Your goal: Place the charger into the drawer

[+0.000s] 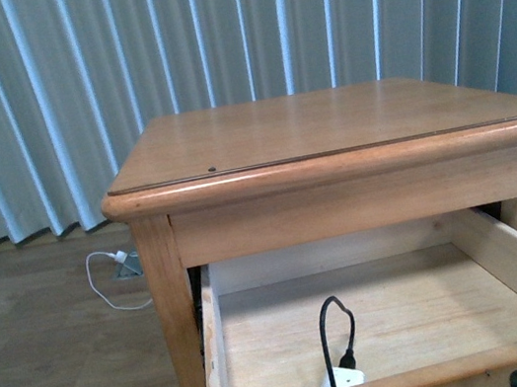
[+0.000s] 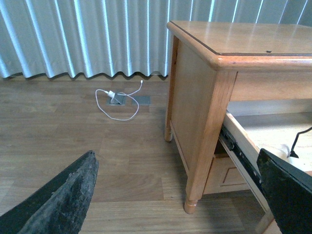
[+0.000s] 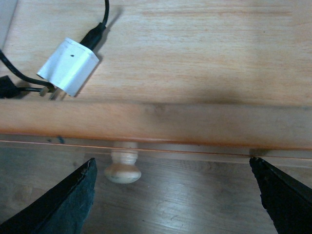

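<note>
Right gripper (image 3: 171, 163), fingers spread wide and holding nothing, hangs over the drawer (image 3: 170, 124) at its front rail, out beyond the tabletop's (image 1: 326, 121) front edge. The round wooden knob (image 3: 123, 168) sits just under that rail. Just behind the rail, inside the open drawer, the white charger (image 3: 68, 66) lies flat on pale wood, offset toward the tabletop's front left corner, its length angled across the rail. Its black cable (image 1: 334, 325) loops back toward the front edge. Left gripper (image 2: 176, 153), also spread and empty, hovers beyond the tabletop's left edge. The right arm looks nearer for any push on the drawer.
</note>
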Robot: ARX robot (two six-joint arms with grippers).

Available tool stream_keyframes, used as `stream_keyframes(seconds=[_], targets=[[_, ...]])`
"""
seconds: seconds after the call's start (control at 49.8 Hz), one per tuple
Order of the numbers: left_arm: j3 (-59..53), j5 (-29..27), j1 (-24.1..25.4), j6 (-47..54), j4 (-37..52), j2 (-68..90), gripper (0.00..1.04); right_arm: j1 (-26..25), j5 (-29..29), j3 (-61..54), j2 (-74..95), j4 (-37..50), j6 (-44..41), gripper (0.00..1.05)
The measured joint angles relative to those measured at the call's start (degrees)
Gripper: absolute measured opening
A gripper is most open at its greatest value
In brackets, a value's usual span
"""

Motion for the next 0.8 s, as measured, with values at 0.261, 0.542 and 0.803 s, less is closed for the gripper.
stream_keyframes(seconds=[0.261,0.542,0.803], targets=[[0.00,0.00,0.00,0.02,0.00,0.00,0.99,1.57,5.55,6.32,9.64,5.68,-0.28,0.96],[0.00,0.00,0.00,0.00,0.00,0.00,0.99,3.02,10.43,12.28,18.10,12.90,1.18,0.96],[0.00,0.00,0.00,0.02,0.00,0.00,0.99,3.21,11.21,17.97,24.63,17.38,5.03,0.96]])
